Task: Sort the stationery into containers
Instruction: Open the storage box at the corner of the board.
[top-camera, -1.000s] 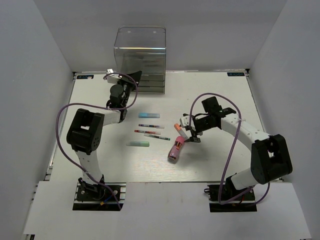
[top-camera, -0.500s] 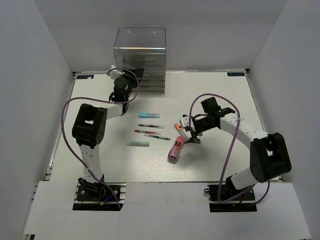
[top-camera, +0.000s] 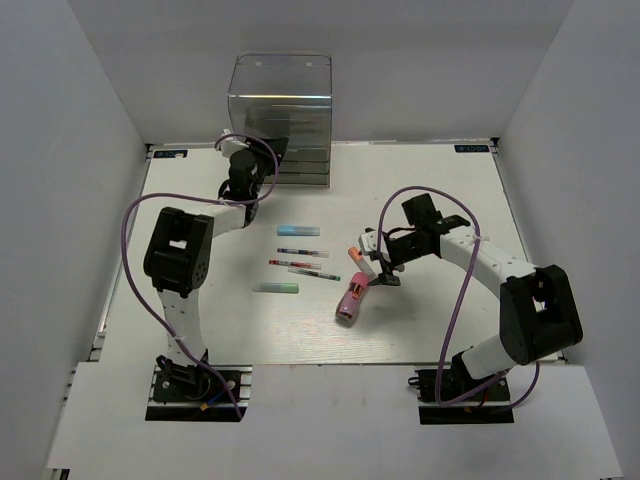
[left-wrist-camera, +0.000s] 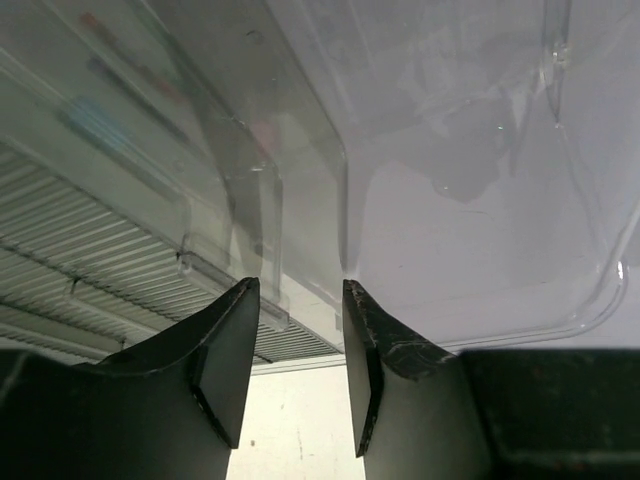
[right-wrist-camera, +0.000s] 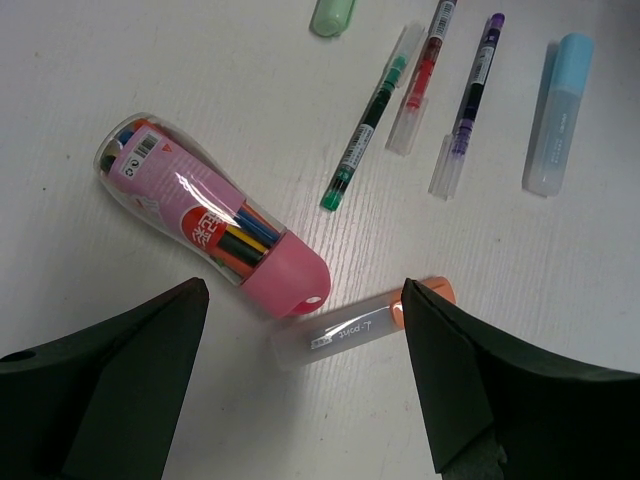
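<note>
- Left gripper (left-wrist-camera: 295, 300): jaws part open at a drawer edge (left-wrist-camera: 215, 275) of the box (top-camera: 281, 105), top centre of the top view. I think a straight, slow pull is best.
- Right gripper (right-wrist-camera: 305, 285): jaws released wide over marker (right-wrist-camera: 350, 328) and tube (right-wrist-camera: 200, 220), centre; pens (top-camera: 300, 262), bars (top-camera: 298, 230) lie left.
- White table (top-camera: 430, 330), plain white walls (top-camera: 80, 100).

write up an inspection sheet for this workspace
surface: white table, no spills seen
job's things: pink tube, orange marker, three pens, blue bar and green bar lie loose mid-table; clear box at far edge
clutter: nothing seen
grippers: left gripper open at the clear box's front; right gripper open over the orange marker
cables: a purple cable loops off each arm
surroundings: white walls on three sides
</note>
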